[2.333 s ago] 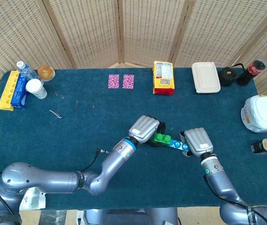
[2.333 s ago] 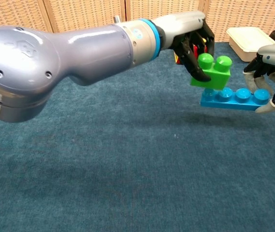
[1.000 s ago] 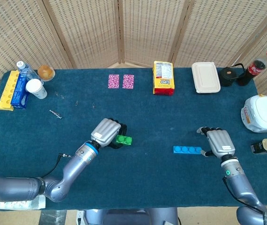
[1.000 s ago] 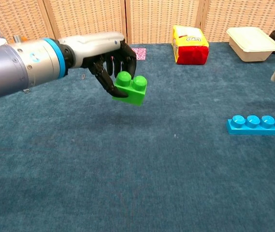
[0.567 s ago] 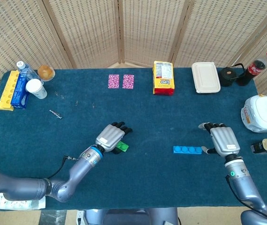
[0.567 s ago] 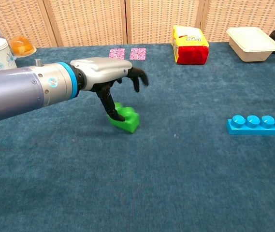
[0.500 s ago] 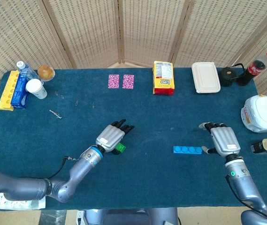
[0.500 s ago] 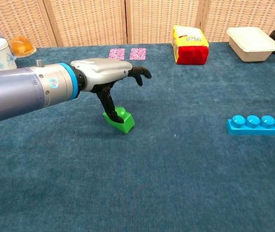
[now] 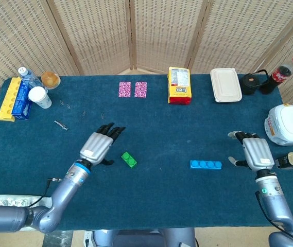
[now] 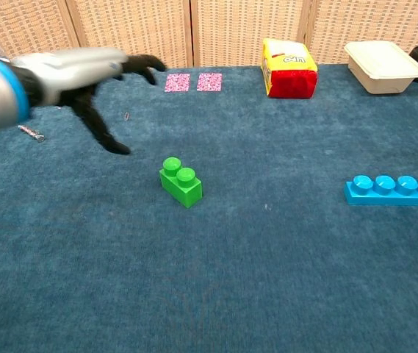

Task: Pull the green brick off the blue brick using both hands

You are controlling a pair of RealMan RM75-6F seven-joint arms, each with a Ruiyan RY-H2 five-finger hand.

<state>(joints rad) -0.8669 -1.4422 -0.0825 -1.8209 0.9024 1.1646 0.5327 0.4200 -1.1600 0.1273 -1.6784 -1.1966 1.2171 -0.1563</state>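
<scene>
The green brick (image 9: 129,159) (image 10: 180,182) lies alone on the blue cloth, studs up, free of any hand. The long blue brick (image 9: 205,164) (image 10: 393,190) lies flat well to its right. My left hand (image 9: 99,145) (image 10: 84,73) hovers left of the green brick, fingers spread and holding nothing. My right hand (image 9: 256,152) is beyond the blue brick's right end, fingers apart and empty; the chest view does not show it.
Along the back of the table stand a yellow-and-red snack bag (image 9: 179,85), a white lidded box (image 9: 225,85), two pink cards (image 9: 133,89), a cola bottle (image 9: 284,70) and a white pot (image 9: 287,124). A cup (image 9: 39,96) and boxes sit far left.
My left hand let go of the green brick, which now stands flat on the cloth, and drew back to the left. My right hand shifted slightly right, away from the blue brick.
</scene>
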